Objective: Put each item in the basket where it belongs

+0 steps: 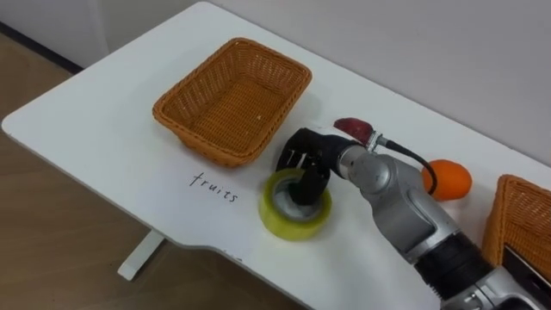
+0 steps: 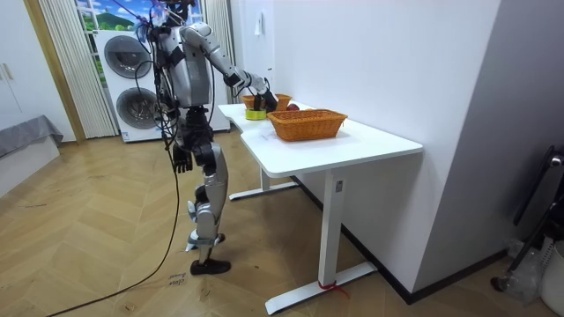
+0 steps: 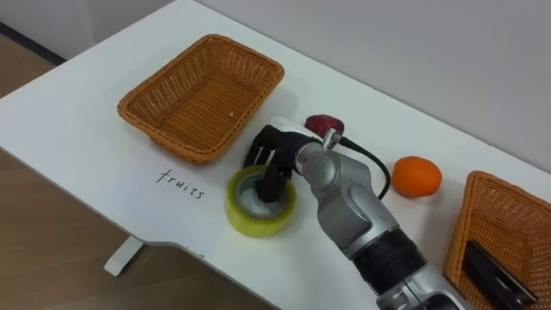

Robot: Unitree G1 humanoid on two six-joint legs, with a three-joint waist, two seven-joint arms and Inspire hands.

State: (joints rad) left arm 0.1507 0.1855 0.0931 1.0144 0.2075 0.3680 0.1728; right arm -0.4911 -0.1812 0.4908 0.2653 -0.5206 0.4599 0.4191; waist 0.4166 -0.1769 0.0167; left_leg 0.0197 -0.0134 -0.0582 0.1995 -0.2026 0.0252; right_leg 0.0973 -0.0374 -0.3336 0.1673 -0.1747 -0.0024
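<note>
Right hand: your right hand [image 1: 303,159] is reaching in from the lower right with the wrist bent down. Its thumb is dipping inside the glossy yellow ring-shaped tape roll [image 1: 295,217] and its curled fingers are pinching the far wall.
Tape roll: it is lying flat on the smooth white table [image 1: 103,129], just beside the empty rectangular woven wicker basket [image 1: 237,95].
Fruit: a round orange [image 1: 449,179] and a dark red fruit [image 1: 353,129] are sitting behind the arm.
Left hand: your left hand [image 2: 181,161] is hanging by the thigh.
Far right: a second wicker basket [image 1: 516,185] is holding a dark flat object [image 3: 491,263].
</note>
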